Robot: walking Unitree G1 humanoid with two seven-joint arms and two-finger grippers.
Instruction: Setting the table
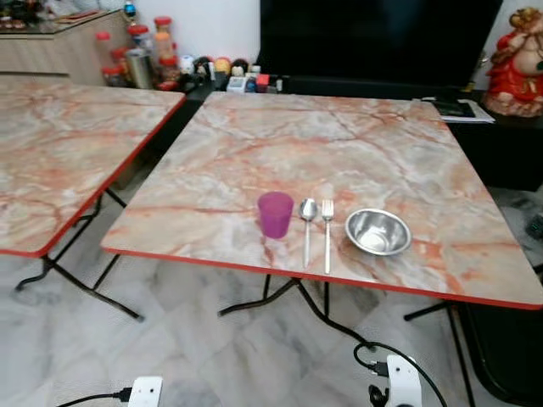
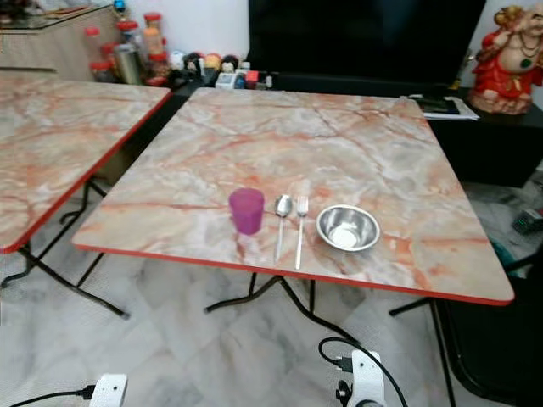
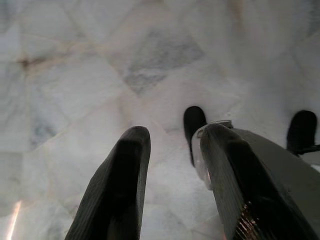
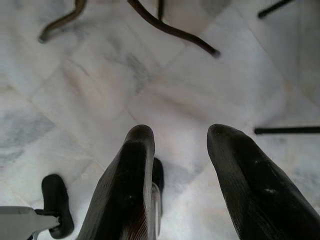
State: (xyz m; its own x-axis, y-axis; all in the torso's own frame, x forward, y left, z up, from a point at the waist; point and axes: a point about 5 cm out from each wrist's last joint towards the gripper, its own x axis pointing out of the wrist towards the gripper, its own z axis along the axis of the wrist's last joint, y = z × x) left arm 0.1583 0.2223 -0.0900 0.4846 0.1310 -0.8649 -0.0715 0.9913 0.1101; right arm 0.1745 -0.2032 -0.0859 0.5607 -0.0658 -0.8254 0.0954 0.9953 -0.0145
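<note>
The left hand hangs low over the pale marble floor, its two black fingers apart and holding nothing; the right hand hangs the same way, fingers spread and empty. On the marble-patterned table, near its red front edge, a purple cup, a spoon, a fork and a steel bowl stand in a row, each just beside the next, none touching
</note>
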